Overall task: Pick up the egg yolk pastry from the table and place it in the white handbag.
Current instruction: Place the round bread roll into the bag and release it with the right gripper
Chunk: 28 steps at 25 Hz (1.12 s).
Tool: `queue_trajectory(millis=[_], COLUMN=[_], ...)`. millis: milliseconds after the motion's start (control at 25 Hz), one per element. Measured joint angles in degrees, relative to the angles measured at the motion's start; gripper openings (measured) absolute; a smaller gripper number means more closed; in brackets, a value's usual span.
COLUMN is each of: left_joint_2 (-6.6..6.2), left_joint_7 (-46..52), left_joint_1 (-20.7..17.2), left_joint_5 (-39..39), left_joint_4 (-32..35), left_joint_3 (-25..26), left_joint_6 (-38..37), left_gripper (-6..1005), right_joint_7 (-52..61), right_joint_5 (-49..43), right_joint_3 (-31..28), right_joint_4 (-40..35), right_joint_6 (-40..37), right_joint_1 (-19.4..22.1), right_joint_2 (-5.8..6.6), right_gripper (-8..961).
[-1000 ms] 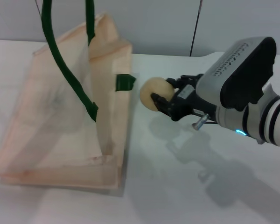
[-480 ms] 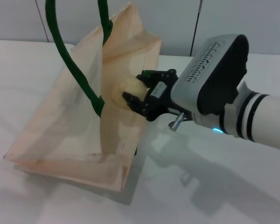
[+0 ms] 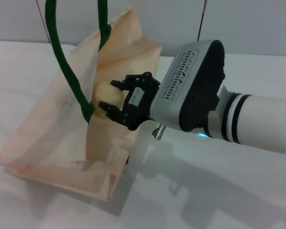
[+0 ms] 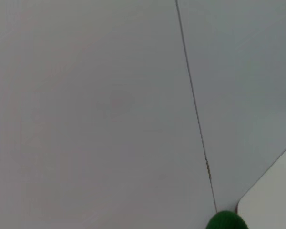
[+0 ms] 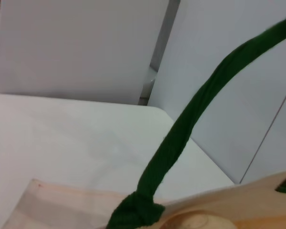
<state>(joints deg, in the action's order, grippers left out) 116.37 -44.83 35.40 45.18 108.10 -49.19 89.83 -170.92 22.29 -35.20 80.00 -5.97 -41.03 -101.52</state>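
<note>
The white handbag [image 3: 52,129] stands on the table at the left, its dark green handles [image 3: 62,52] pulled up out of the top of the head view. My right gripper [image 3: 108,95] is shut on the egg yolk pastry [image 3: 105,89], a pale yellow ball, and holds it in the bag's open mouth between the two fabric walls, above the bag's bottom. The right wrist view shows one green handle [image 5: 181,138] and the bag's rim [image 5: 76,198] close below. My left gripper is out of view; its wrist view shows only a bit of green handle [image 4: 226,222].
The white table [image 3: 205,191] stretches in front and to the right of the bag. Grey wall panels [image 3: 257,24] stand behind the table's far edge. My right arm's thick body [image 3: 195,90] reaches in from the right, well above the table.
My right gripper has moved left with the pastry, from beside the bag into its open mouth. The bag has shifted and its mouth has opened wider.
</note>
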Motion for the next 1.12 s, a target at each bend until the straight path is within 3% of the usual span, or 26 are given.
queue_trajectory(millis=[440,480,520,560,680,760,1120], left_joint_2=[0.06,0.07,0.07,0.10,0.16,0.17,0.18], left_joint_7=[0.44,0.44,0.44,0.45,0.45,0.45,0.45], left_joint_1=[0.23,0.21,0.19,0.16,0.13,0.09,0.02], left_joint_5=[-0.09,-0.10,-0.10,-0.10,-0.10,-0.10,-0.60], left_joint_4=[0.01,0.01,0.01,0.01,0.01,-0.01,-0.16], left_joint_3=[-0.20,-0.21,-0.20,-0.20,-0.23,-0.28,-0.29], left_joint_6=[0.09,0.09,0.09,0.09,0.15,0.17,0.26], left_gripper=[119,119,119,120,120,120,120], right_joint_7=[0.16,0.14,0.11,0.11,0.22,0.26,0.67], right_joint_5=[-0.60,-0.65,-1.29,-1.29,-3.24,-4.15,-4.98], right_joint_3=[0.56,0.65,0.66,0.66,0.38,0.26,0.18], right_joint_4=[-7.55,-8.59,-11.03,-11.03,-14.32,-14.83,-14.79], right_joint_6=[6.43,7.26,8.14,8.14,8.37,8.37,8.11], right_joint_1=[-3.06,-3.35,-3.87,-3.87,-4.35,-4.34,-4.17], right_joint_2=[-0.98,-1.29,-2.40,-2.40,-4.42,-5.08,-5.32], right_gripper=[476,476,476,476,477,476,492])
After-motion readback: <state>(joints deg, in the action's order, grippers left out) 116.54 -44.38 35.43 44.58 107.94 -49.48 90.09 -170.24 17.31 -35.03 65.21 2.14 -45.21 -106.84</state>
